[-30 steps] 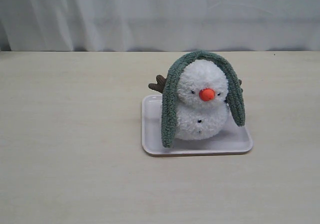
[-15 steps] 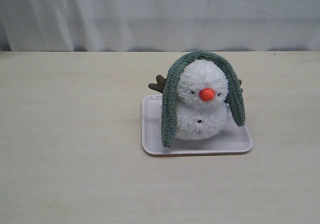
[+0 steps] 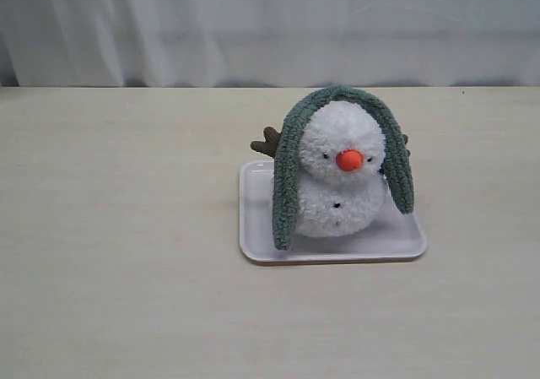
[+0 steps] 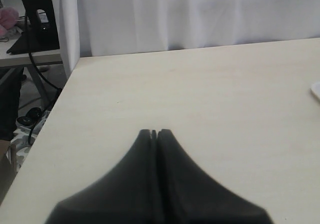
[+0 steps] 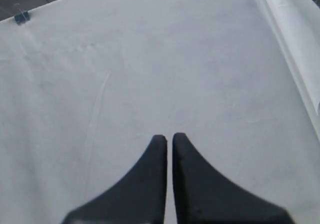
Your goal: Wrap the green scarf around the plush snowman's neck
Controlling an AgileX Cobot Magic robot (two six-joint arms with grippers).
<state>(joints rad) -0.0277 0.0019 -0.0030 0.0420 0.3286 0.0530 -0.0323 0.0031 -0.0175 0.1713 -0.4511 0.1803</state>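
Left tool [image 4: 154, 132]: tips pressed together, nothing held, above bare counter [image 4: 200, 84].
Green scarf [image 3: 285, 185]: draped over the head, 2 ends hanging down either side; centre-right of the exterior frame.
Plush snowman [image 3: 337, 202]: upright on white tray [image 3: 396, 237], orange nose toward camera.
Right tool [image 5: 165, 136]: tips nearly touching, slim gap, empty.

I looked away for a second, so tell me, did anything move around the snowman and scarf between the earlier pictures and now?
Nothing visibly changed. The green scarf lies draped over the head of the plush snowman as before, ends hanging down both sides, on the white tray.
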